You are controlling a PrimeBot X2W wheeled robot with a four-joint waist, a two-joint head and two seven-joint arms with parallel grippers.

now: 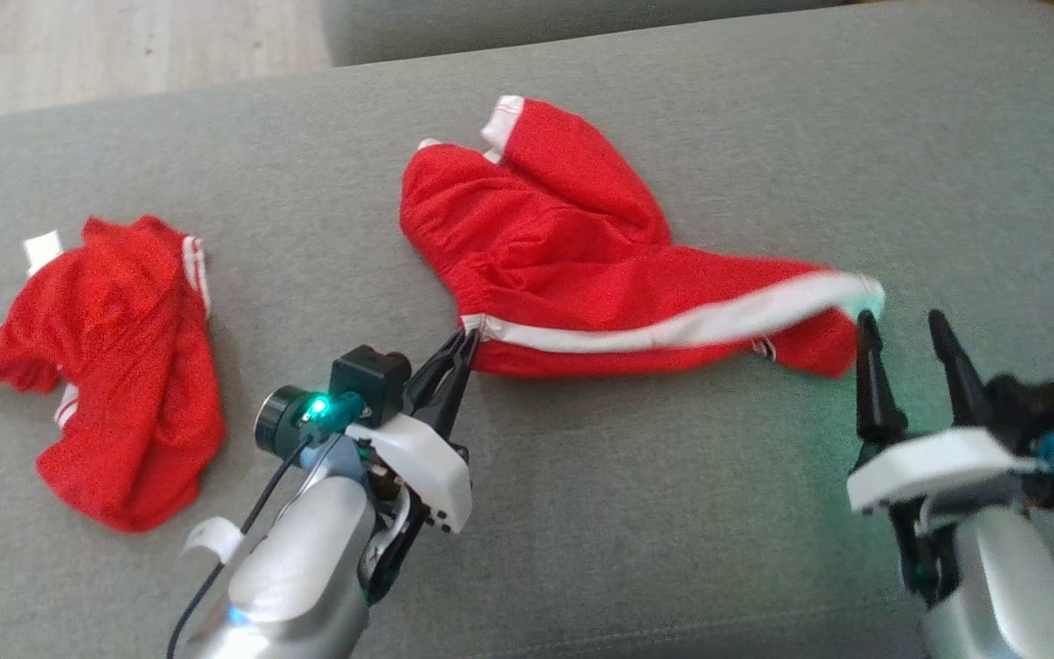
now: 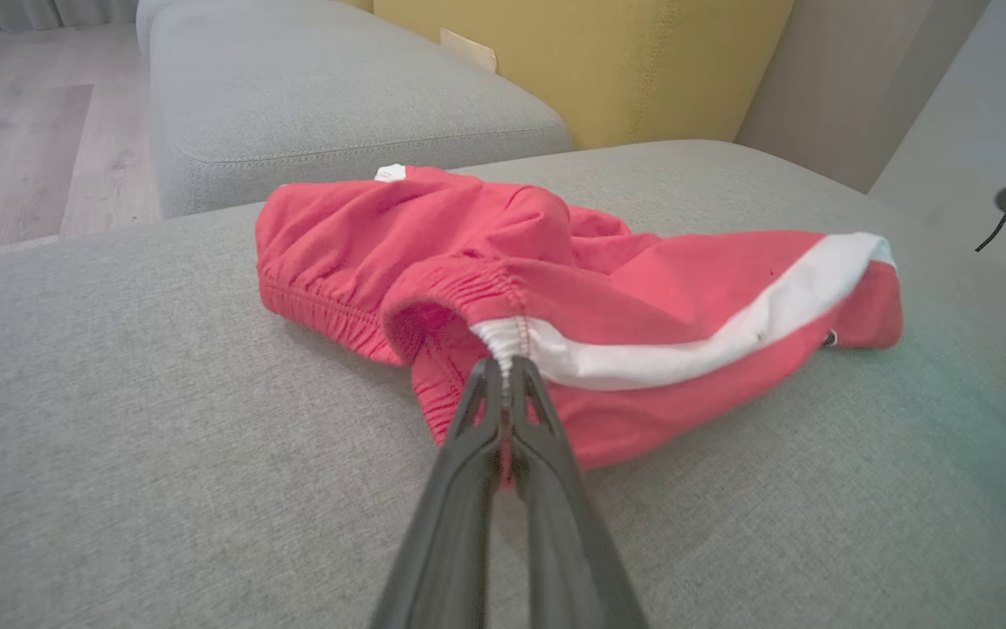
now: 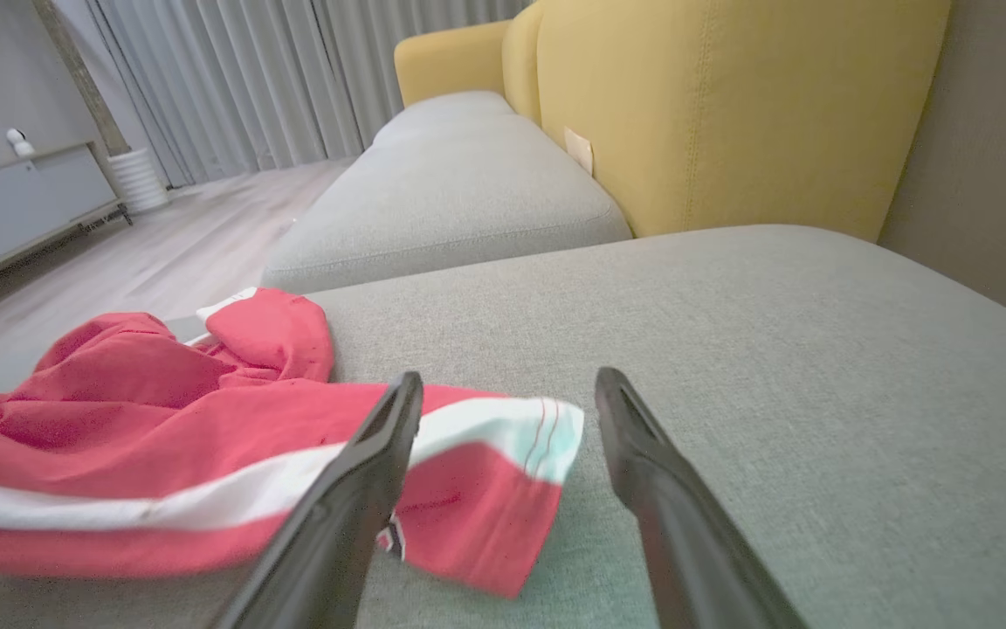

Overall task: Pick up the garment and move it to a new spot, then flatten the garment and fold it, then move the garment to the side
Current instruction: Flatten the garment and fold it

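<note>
Grey sofa point(image 1: 673, 513) cushion takes up most of the head view, with another grey cushion point(image 3: 730, 105) and pale wood floor point(image 2: 23, 131) beyond it. On the middle of the cushion lie the red shorts point(image 1: 564, 265), rumpled, one leg bunched toward the far side and the other stretched out to the robot's right, a white stripe point(image 1: 673, 325) running along it. A second pair point(image 1: 115, 366), crumpled, lies well apart on the left. The left claw point(image 1: 465, 340) is pinched tight on the gathered waistband point(image 2: 468, 293), right at the stripe's end, with cloth caught between its fingers. The right claw point(image 1: 899, 318) stands wide and holds nothing, its tips just beside the leg hem point(image 3: 547, 437), which looks slightly raised off the cushion. This reads as the flattening step, the shorts already set in their spot. The next move likely calls for the right claw to slide forward over the hem and close on it, then for both arms to pull apart and lay the cloth smooth. A shallow bite could let the hem slip out.
</note>
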